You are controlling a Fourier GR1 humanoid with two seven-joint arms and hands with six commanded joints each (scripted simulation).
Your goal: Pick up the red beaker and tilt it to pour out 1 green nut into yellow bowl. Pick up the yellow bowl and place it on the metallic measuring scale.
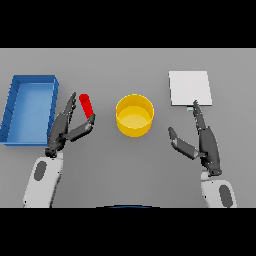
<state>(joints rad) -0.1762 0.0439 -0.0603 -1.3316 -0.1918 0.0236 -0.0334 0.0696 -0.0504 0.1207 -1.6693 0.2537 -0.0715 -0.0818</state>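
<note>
A red beaker (pixel 86 105) stands on the table left of centre, leaning slightly. My left hand (pixel 64 127) sits just beside it, fingers straight along its left and the thumb reaching under its base, open and not closed on it. The yellow bowl (pixel 135 115) rests in the middle of the table; I cannot see any nut in it. At the far right lies the flat metallic measuring scale (pixel 189 88). My right hand (pixel 202 142) hovers open below the scale, fingertips near its front edge. No green nut is visible.
A blue open bin (pixel 29 109) stands at the table's left edge, close beside my left hand. Grey tabletop (pixel 130 165) stretches between the two arms in front of the bowl.
</note>
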